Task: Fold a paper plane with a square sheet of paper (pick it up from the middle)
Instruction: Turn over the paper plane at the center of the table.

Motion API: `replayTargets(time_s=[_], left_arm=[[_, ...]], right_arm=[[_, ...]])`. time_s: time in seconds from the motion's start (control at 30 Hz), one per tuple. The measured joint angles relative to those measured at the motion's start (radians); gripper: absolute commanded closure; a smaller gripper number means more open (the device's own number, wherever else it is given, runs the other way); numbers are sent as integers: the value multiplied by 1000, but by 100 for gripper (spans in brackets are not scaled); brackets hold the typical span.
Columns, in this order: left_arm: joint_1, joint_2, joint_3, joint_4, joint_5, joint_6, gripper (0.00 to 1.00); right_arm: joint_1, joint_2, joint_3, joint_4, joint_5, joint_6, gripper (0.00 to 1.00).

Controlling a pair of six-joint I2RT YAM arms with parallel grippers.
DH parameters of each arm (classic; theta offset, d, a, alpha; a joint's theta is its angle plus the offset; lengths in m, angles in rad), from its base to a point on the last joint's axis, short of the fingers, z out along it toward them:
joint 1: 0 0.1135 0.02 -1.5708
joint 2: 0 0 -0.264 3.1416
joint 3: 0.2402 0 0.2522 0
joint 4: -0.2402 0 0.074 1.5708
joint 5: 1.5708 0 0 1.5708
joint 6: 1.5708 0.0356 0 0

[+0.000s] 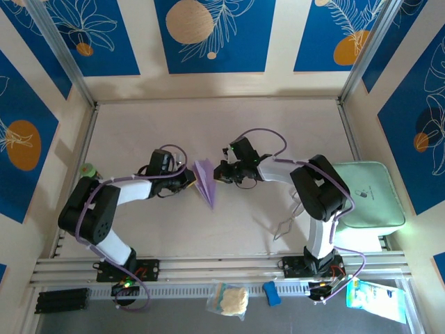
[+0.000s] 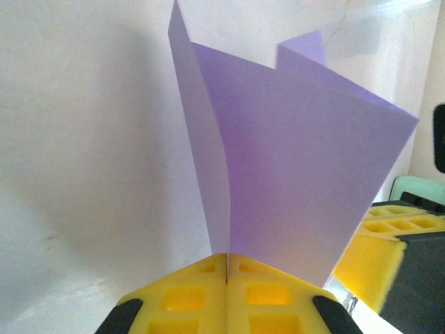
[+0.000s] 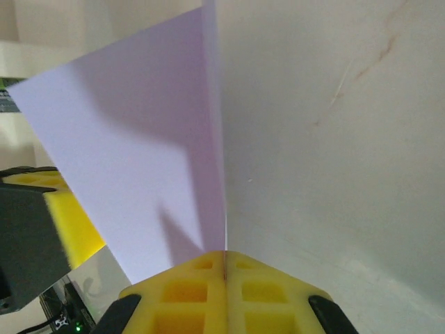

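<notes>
The left gripper [image 2: 227, 268] has its yellow pads pressed flat together on the lower edge of the paper plane [image 2: 299, 188], whose lavender flaps rise and splay above them. The right gripper [image 3: 224, 261] is likewise pinched on the plane from the opposite side, with a single fold standing up from its seam. Seen from above, the two claws face each other near the middle of the desk [image 1: 278, 125]. The plane is between them, its pointed tip aimed toward the near edge. A mint-green tray [image 1: 368, 198] sits at the desk's right edge, well apart. The folding looks close to done, probably at the wing-shaping step. The next move likely calls for one claw to let go while the other holds firm, so the thin paper neither tears nor springs open.
</notes>
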State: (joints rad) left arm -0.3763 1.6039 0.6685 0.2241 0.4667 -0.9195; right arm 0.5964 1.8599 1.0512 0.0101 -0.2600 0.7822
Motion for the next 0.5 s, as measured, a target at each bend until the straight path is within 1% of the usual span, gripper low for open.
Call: replayTargets(time_s=[0.3, 0.5], left_arm=[[0, -1, -59, 19, -48, -35, 100], [0, 0, -79, 30, -69, -60, 100]], right_arm=[[-14, -15, -55, 8, 29, 26, 99], [-14, -14, -57, 20, 39, 37, 99]])
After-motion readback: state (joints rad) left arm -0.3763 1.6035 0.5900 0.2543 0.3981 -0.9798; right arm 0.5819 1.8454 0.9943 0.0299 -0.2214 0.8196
